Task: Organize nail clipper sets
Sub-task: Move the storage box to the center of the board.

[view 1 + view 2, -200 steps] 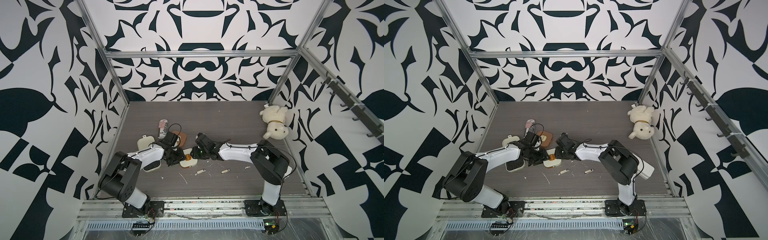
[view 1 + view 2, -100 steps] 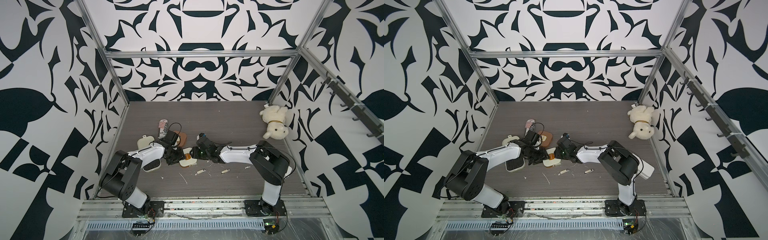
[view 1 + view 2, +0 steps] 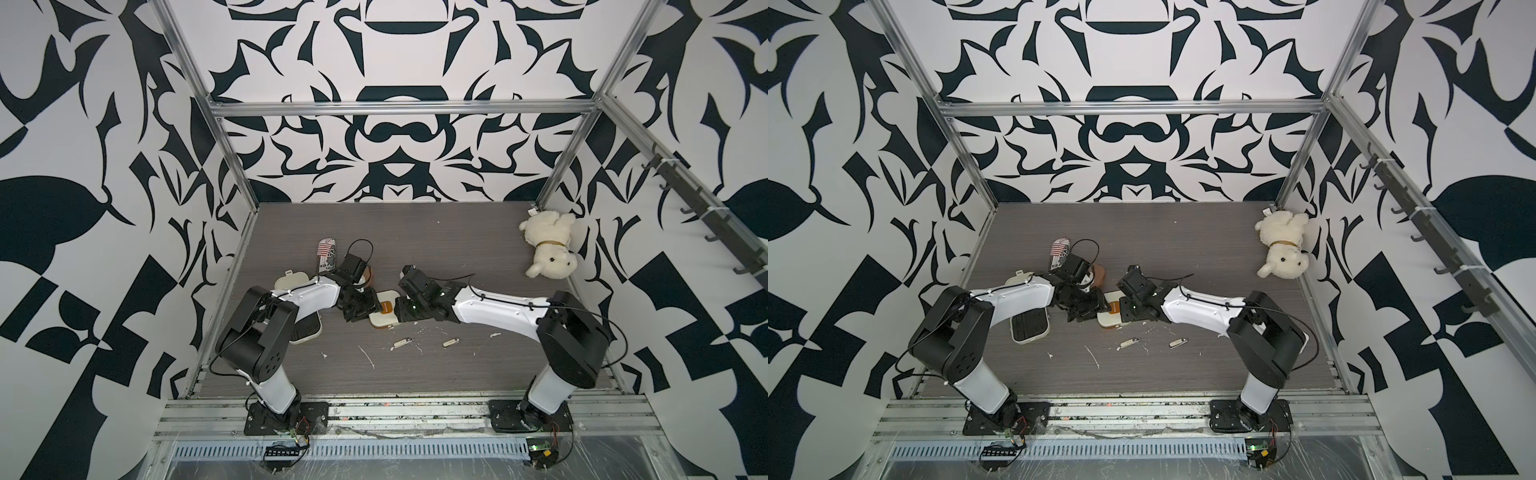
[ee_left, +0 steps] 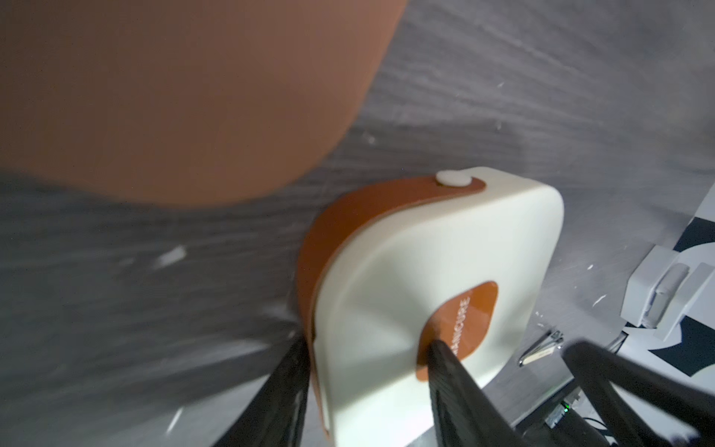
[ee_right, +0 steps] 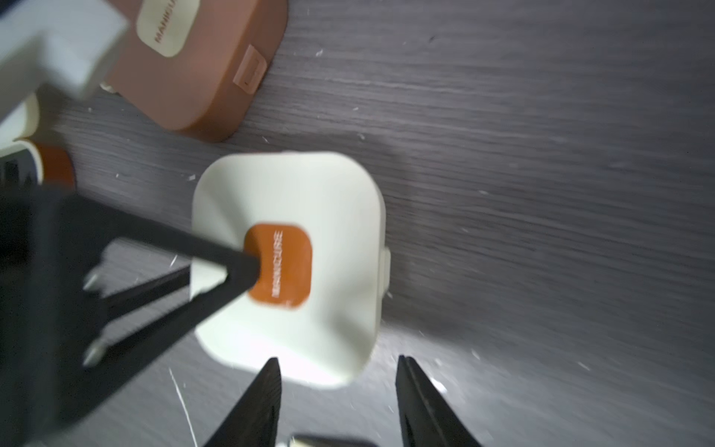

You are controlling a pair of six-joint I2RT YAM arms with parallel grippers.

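The left gripper (image 4: 367,344) is clamped on the closed cream case (image 5: 309,193). 1 finger presses on the orange label (image 5: 280,265) on the lid and the other is tucked under the nearest edge. The right gripper (image 5: 337,362) has its jaws apart with nothing between them, its tips just beside the opposite corner of the same case.

The main risk, as I judge it, is the left grip itself. It pinches only 1 edge, and a narrow fingertip sits on a smooth lid, so the case could pivot or slide out if it is lifted or dragged quickly. The 2 grippers are also very close together. If the right one moves in before it is lined up, it could knock the case out of the left one's hold or strike the left fingers. The brown case (image 5: 201,77) lies just beside the cream one, so any sideways slide could shove it. 2 clippers (image 3: 403,342) lie loose on the table (image 3: 457,249) near the right arm, and a low sweep of that arm could scatter them.

The cream case sits between the 2 grippers, in the middle of the table's front half, touching the left fingers and just off the right tips. The brown case is just behind it, towards the striped can (image 3: 326,253). An open case (image 3: 1030,326) with a black ribbed insert lies partly under the left forearm. The clippers are nearer the front edge, apart from every case.
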